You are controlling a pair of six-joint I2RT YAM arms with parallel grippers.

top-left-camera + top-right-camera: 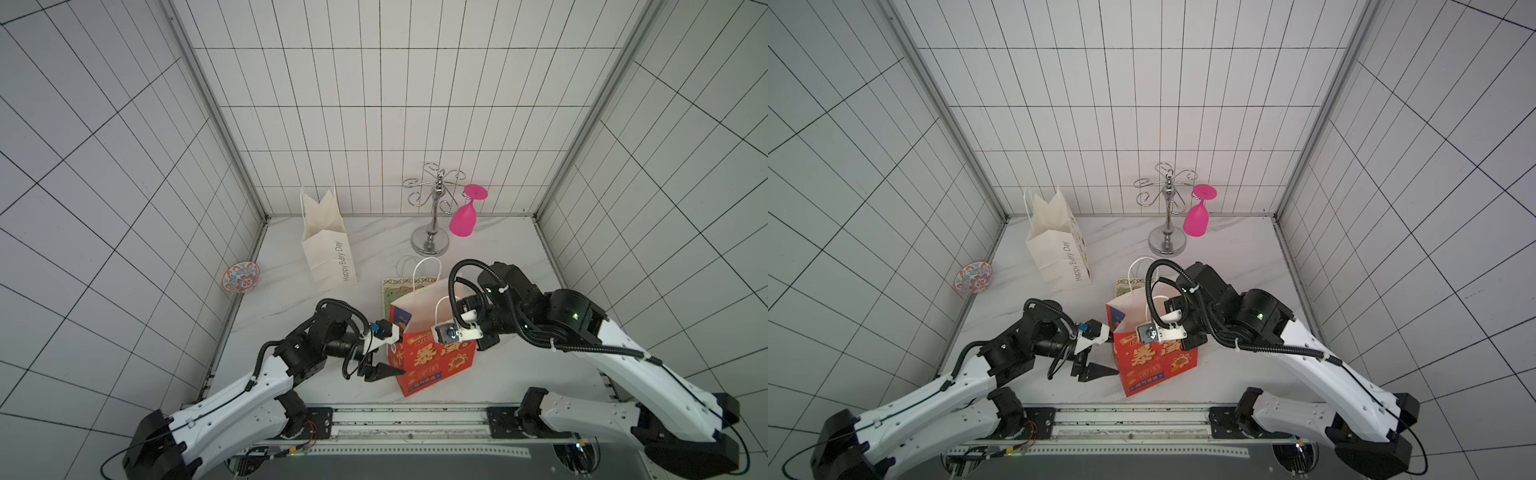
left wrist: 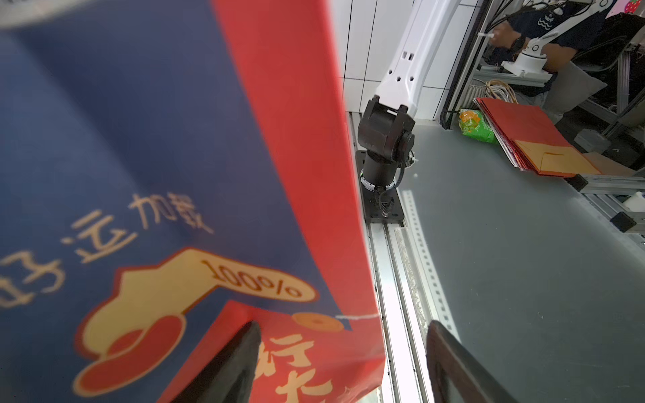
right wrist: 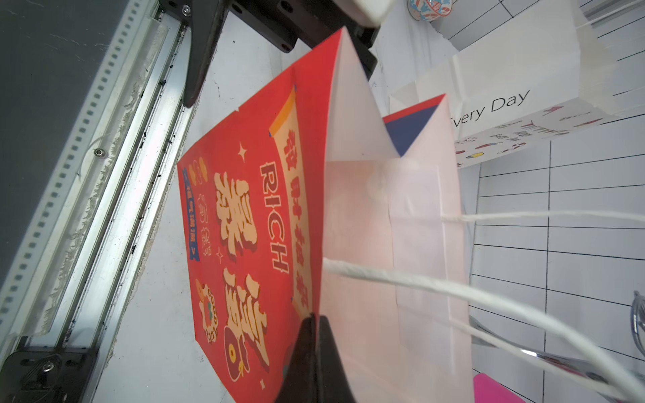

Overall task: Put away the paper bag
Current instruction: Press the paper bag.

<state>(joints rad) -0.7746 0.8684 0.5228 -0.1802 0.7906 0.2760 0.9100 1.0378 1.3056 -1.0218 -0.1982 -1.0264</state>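
Note:
A red paper bag (image 1: 436,361) with white cord handles (image 1: 428,270) stands upright and open near the table's front edge, in both top views. My right gripper (image 3: 316,322) is shut on the top rim of its printed front panel (image 3: 251,223). My left gripper (image 2: 343,349) is open, low at the bag's left side (image 2: 146,167). One of its fingers (image 2: 241,356) lies against the blue side panel, the other finger (image 2: 450,359) is off the front face, and the bag's corner edge runs between them. In a top view only one dark finger (image 1: 386,370) shows.
A white paper bag (image 1: 328,249) marked "Happy Every Day" stands at the back left. A chrome glass rack (image 1: 432,232) with a pink glass (image 1: 464,218) hanging from it is at the back right. A patterned bowl (image 1: 241,277) leans on the left wall. A flat patterned sheet (image 1: 395,286) lies behind the red bag.

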